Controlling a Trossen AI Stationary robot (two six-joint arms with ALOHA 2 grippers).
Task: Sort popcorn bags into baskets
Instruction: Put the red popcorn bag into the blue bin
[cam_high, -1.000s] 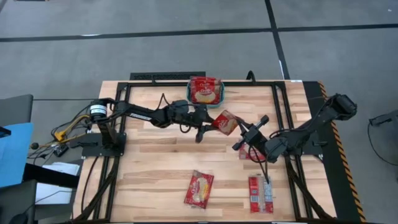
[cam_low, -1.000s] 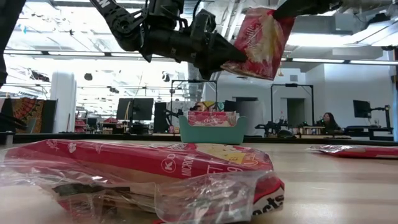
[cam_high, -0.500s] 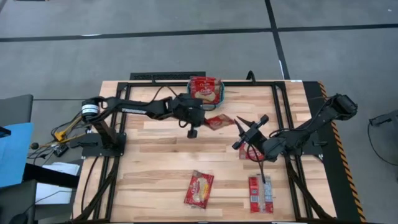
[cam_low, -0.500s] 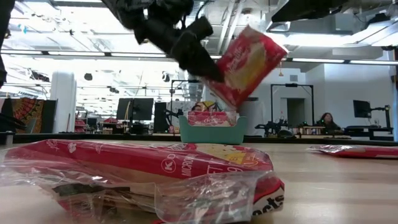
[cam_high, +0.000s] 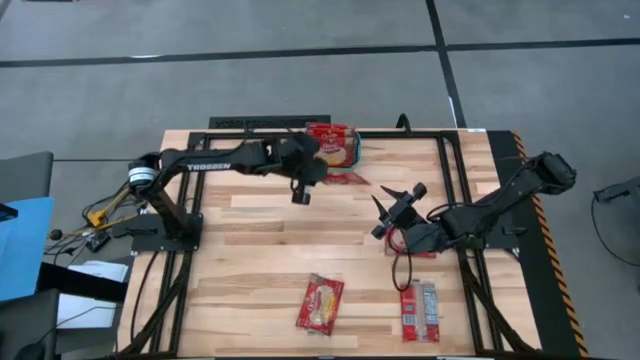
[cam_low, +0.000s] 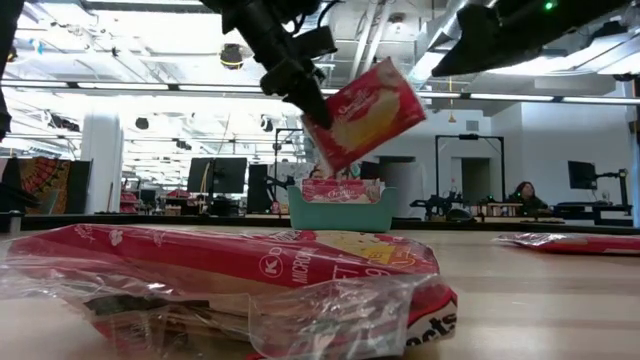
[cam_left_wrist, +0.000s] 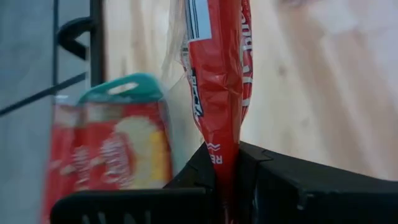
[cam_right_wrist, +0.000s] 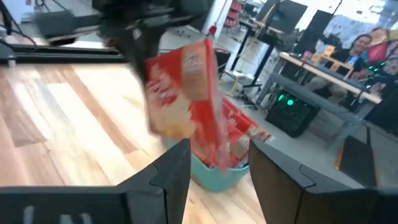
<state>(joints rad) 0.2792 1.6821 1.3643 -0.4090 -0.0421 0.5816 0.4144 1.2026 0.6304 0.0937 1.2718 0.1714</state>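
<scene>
**Bag held aloft just short of the bin**

Left tool (cam_high: 322, 172) clamped shut on the edge of a red bag (cam_low: 362, 112), carried in the air near the counter's far edge, just beside the teal bin (cam_high: 352, 152). Bag tilted, hanging clear of the boards, seen edge-on between the fingers (cam_left_wrist: 205, 168) in the left wrist view. Bin set at the far edge, against the black frame rail (cam_high: 250, 124), already stuffed with red packets (cam_high: 330, 143) standing above its rim. Little free room inside.

Right tool (cam_high: 392, 204) parted and empty, high over the counter's middle right, well apart from the held bag. Open wood between the two tools.

On the counter (cam_high: 260, 260): one flat bag (cam_high: 320, 304) near the front edge at centre, closest to the low camera; one bag (cam_high: 419, 311) near the front edge to the right; one bag (cam_high: 404, 243) partly under the right arm, with a dark cable looping over it. Wide bare stretch on the left half. Black frame rails along both sides and the far edge; yellow-black striped strip (cam_high: 546, 245) along the right border.

Beyond the far edge, room with desks and monitors; a person (cam_low: 522, 193) seated in the background, well clear of the arms.
</scene>
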